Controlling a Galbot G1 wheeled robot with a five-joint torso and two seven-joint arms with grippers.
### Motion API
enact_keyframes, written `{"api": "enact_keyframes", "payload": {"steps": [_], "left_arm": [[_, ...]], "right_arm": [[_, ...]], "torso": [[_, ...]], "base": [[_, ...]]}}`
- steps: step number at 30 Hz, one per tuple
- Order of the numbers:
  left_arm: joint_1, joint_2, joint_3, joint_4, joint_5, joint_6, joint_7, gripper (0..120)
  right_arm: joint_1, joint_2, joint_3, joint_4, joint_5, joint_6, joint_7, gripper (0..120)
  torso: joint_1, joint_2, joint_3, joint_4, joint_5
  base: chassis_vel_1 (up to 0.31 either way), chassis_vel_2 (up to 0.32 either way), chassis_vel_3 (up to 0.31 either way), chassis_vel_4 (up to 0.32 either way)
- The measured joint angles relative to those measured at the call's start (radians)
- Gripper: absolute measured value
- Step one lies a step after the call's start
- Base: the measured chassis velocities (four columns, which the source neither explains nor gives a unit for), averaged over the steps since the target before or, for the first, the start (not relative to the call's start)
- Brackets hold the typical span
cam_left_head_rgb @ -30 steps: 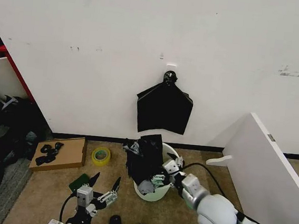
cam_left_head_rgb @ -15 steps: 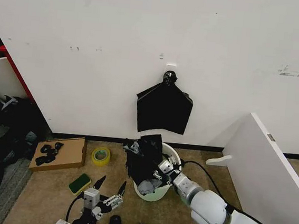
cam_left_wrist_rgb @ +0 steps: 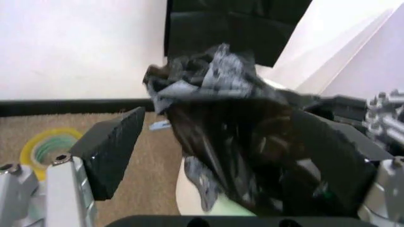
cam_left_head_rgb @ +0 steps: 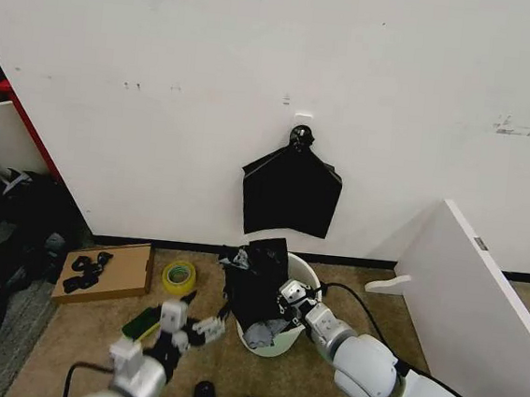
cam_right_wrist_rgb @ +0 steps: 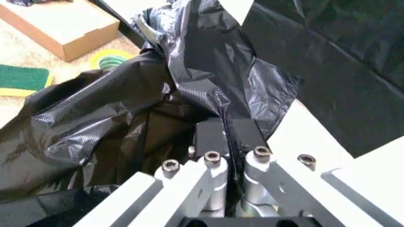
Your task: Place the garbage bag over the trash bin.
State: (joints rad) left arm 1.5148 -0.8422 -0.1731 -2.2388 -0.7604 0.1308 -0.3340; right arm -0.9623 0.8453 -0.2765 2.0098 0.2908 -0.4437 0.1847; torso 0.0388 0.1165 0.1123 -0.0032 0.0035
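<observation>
The cream-white trash bin (cam_left_head_rgb: 278, 343) stands on the carpet below the wall. The crinkled black garbage bag (cam_left_head_rgb: 255, 283) is draped over its left rim and bunched up above it. My right gripper (cam_left_head_rgb: 289, 296) reaches in from the bin's right side and is shut on a fold of the garbage bag (cam_right_wrist_rgb: 120, 123); the right wrist view shows the right gripper (cam_right_wrist_rgb: 227, 136) pinching the plastic. My left gripper (cam_left_head_rgb: 203, 314) hovers open just left of the bin. In the left wrist view the left gripper (cam_left_wrist_rgb: 221, 156) is spread wide, facing the garbage bag (cam_left_wrist_rgb: 233, 137) and the trash bin (cam_left_wrist_rgb: 189, 196).
A flat black bundle (cam_left_head_rgb: 291, 193) hangs on the wall above the bin. A cardboard box (cam_left_head_rgb: 107, 273), a yellow tape roll (cam_left_head_rgb: 180, 276) and a green sponge (cam_left_head_rgb: 140, 324) lie to the left. A white board (cam_left_head_rgb: 479, 313) leans at the right. Small black items (cam_left_head_rgb: 204, 393) lie near my base.
My left gripper has risen and moved forward and right, toward the bin's left side. My right gripper has shifted slightly left and closed on the bag.
</observation>
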Motion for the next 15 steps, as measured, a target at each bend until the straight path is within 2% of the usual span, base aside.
{"api": "enact_keyframes", "payload": {"steps": [1, 2, 3, 7, 10, 14, 15], "left_arm": [[0.000, 0.000, 0.000, 0.000, 0.000, 0.000, 0.000, 93], [-0.071, 0.015, 0.019, 0.008, -0.047, 0.047, -0.026, 93], [-0.107, 0.018, 0.037, 0.019, -0.061, 0.057, -0.035, 93], [-0.238, 0.002, 0.169, 0.094, -0.098, 0.077, -0.058, 93], [-0.269, -0.009, 0.203, 0.119, -0.101, 0.091, -0.072, 93], [-0.362, -0.040, 0.259, 0.151, -0.151, 0.183, -0.161, 93], [-0.362, -0.040, 0.259, 0.151, -0.151, 0.183, -0.161, 93]], "right_arm": [[0.000, 0.000, 0.000, 0.000, 0.000, 0.000, 0.000, 0], [-0.001, 0.001, 0.002, 0.002, 0.007, -0.002, 0.004, 0], [-0.002, 0.002, 0.002, 0.002, 0.010, -0.003, 0.006, 0], [-0.002, 0.006, 0.008, 0.007, 0.034, -0.013, 0.021, 0], [-0.002, 0.004, 0.010, 0.010, 0.041, -0.015, 0.024, 0], [-0.001, -0.003, 0.019, 0.016, 0.049, -0.016, 0.027, 0], [-0.001, -0.003, 0.019, 0.016, 0.049, -0.016, 0.027, 0]], "torso": [[0.000, 0.000, 0.000, 0.0000, 0.0000], [0.000, 0.000, 0.000, 0.0005, 0.0000], [0.000, 0.000, 0.000, 0.0004, 0.0000], [0.000, 0.000, 0.000, 0.0004, 0.0000], [0.000, 0.000, 0.000, 0.0006, 0.0000], [0.000, 0.000, 0.000, 0.0007, 0.0001], [0.000, 0.000, 0.000, 0.0007, 0.0001]], "base": [[0.000, 0.000, 0.000, 0.000], [0.000, 0.000, 0.000, 0.000], [0.000, 0.000, 0.000, 0.000], [0.000, 0.000, 0.000, 0.000], [0.000, 0.000, 0.000, 0.000], [0.000, 0.000, 0.000, 0.000], [0.000, 0.000, 0.000, 0.000]]}}
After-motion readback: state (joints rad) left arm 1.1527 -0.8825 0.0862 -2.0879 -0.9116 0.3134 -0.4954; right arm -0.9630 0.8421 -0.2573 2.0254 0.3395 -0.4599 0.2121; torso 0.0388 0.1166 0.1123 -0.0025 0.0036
